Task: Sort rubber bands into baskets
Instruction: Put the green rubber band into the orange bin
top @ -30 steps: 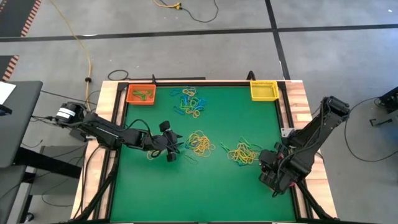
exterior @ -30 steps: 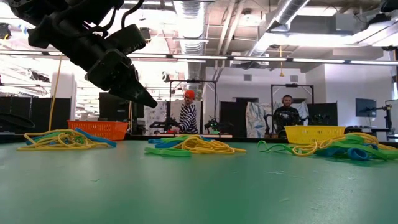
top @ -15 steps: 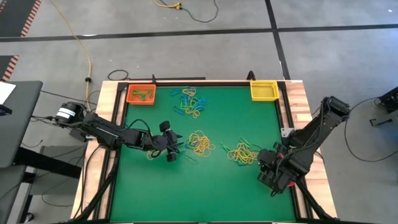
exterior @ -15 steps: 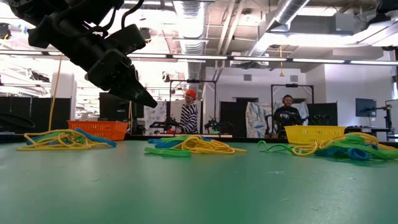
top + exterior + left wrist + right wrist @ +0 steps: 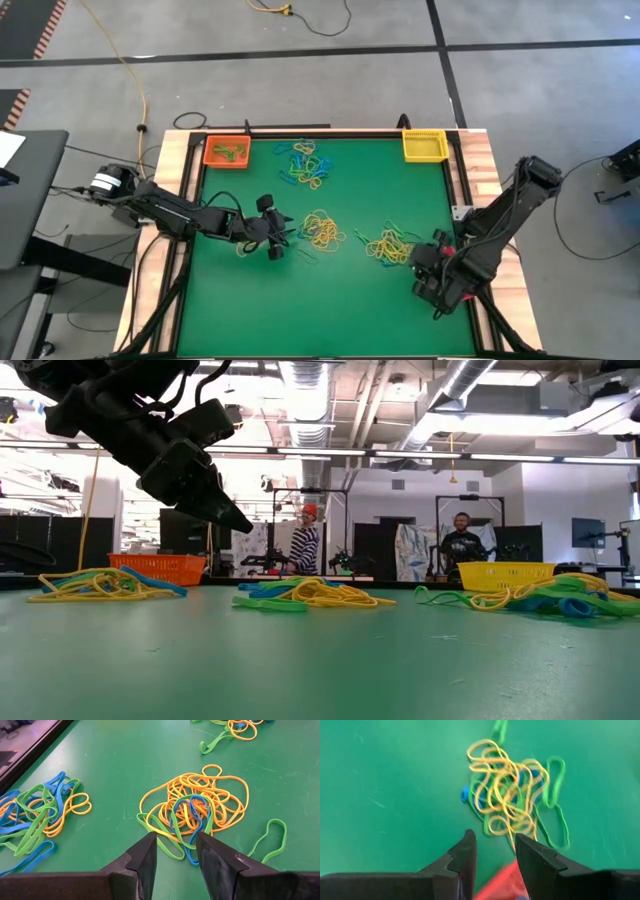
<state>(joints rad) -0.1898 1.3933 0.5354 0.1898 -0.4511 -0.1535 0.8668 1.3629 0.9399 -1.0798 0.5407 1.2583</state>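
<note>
Right gripper point(image 5: 432, 283) shifted slightly; rubber bands point(image 5: 512, 800) beyond open jaws.

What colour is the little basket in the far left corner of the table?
Orange. The basket shows best in the high view, with green rubber bands inside.

Red basket point(image 5: 500, 882) barely peeks out between the right gripper's point(image 5: 495, 840) fingers, most of it hidden and cut by the frame edge; from above it's lost under the right arm. Left-hand rubber band pile point(image 5: 35, 820) runs off the left wrist picture's edge. Contents of the orange basket point(image 5: 227, 152) too small to sort out from overhead
</note>
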